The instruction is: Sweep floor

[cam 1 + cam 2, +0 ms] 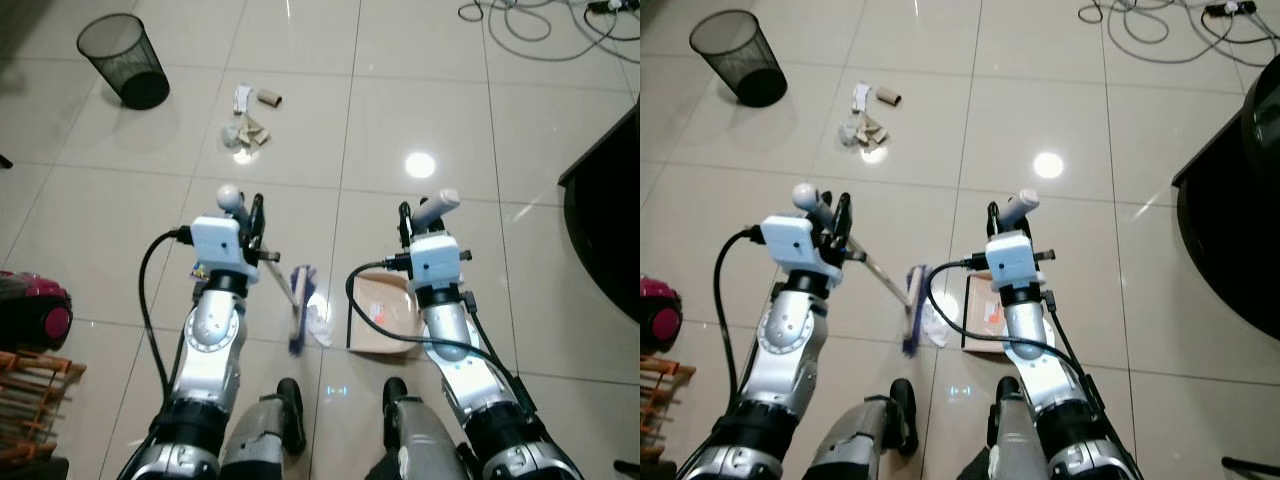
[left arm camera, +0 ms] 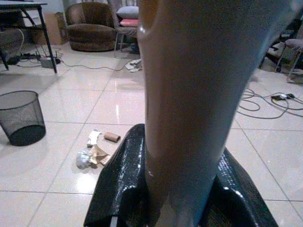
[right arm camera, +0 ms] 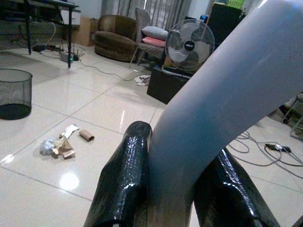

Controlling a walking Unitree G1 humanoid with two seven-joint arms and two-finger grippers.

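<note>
My left gripper (image 1: 250, 212) is shut on the pale broom handle (image 2: 189, 94), with black fingers (image 2: 124, 184) on either side of it. The broom's purple head (image 1: 297, 312) rests on the tiles between my arms, beside a white scrap. My right gripper (image 1: 420, 215) is shut on the curved grey handle (image 3: 218, 99) of a beige dustpan (image 1: 385, 318), which sits on the floor by my right leg. A litter pile (image 1: 247, 128) of crumpled paper and a cardboard tube lies ahead on the tiles, well beyond both grippers.
A black wire bin (image 1: 124, 60) stands at the far left. Cables (image 1: 545, 20) trail across the far right. Dark furniture (image 1: 605, 215) edges the right side. A red vacuum (image 1: 30, 310) and a wooden rack (image 1: 35, 395) sit at my left. A fan (image 3: 185, 45) stands farther off.
</note>
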